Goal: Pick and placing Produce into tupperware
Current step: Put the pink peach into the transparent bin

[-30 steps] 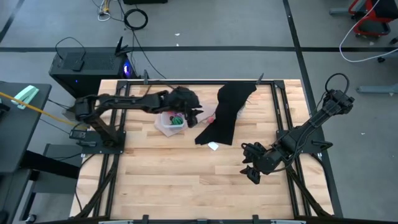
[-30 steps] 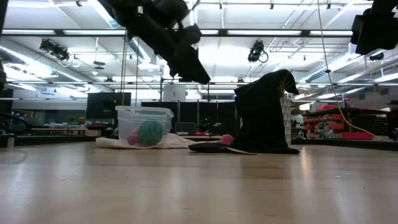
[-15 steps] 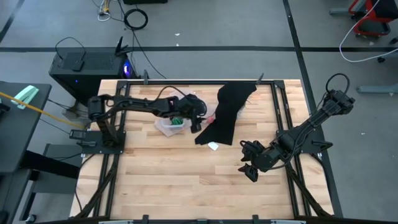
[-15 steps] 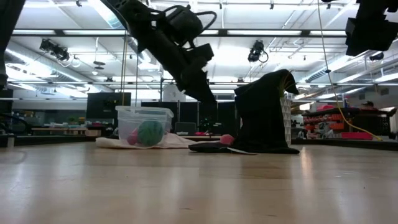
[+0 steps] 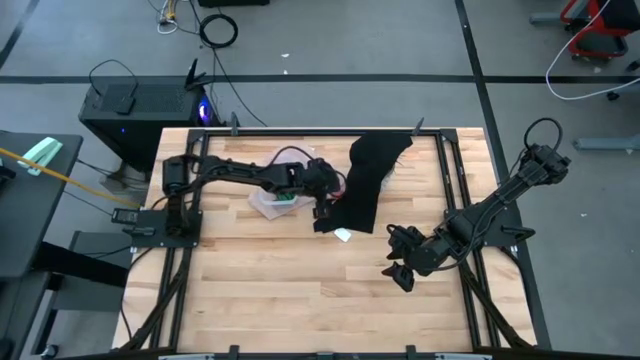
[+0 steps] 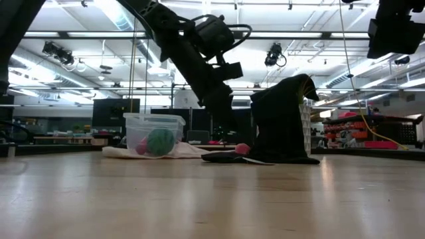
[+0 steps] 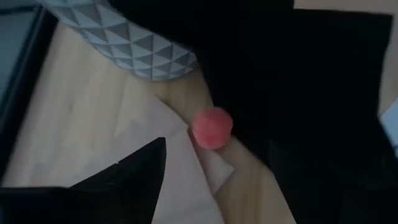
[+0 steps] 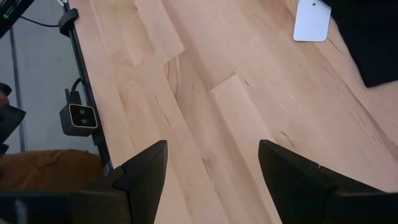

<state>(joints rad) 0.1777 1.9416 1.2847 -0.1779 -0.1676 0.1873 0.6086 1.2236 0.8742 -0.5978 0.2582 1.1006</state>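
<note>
The clear tupperware [image 5: 272,200] [image 6: 153,135] stands left of the table's middle and holds a green striped piece [image 6: 160,141] and a magenta piece [image 6: 141,147]. A red ball-like piece [image 7: 211,126] [image 6: 243,149] lies on the table at the black cloth's edge. My left gripper [image 5: 325,206] [image 7: 217,177] hangs open above the red piece, a finger to each side, touching nothing. My right gripper [image 5: 403,268] [image 8: 214,168] is open and empty over bare wood at the near right.
The black cloth [image 5: 365,185] is draped over a grey triangle-patterned thing [image 7: 124,43] and rises high in the low view [image 6: 285,119]. A flat pale cloth lies under the tupperware. A small white scrap [image 5: 343,235] [image 8: 311,20] lies near the cloth's front edge.
My left gripper has gone from above the tupperware toward the table's right and near edge and down, and now hangs over the red piece beside the black cloth. The things on the table have not moved.
</note>
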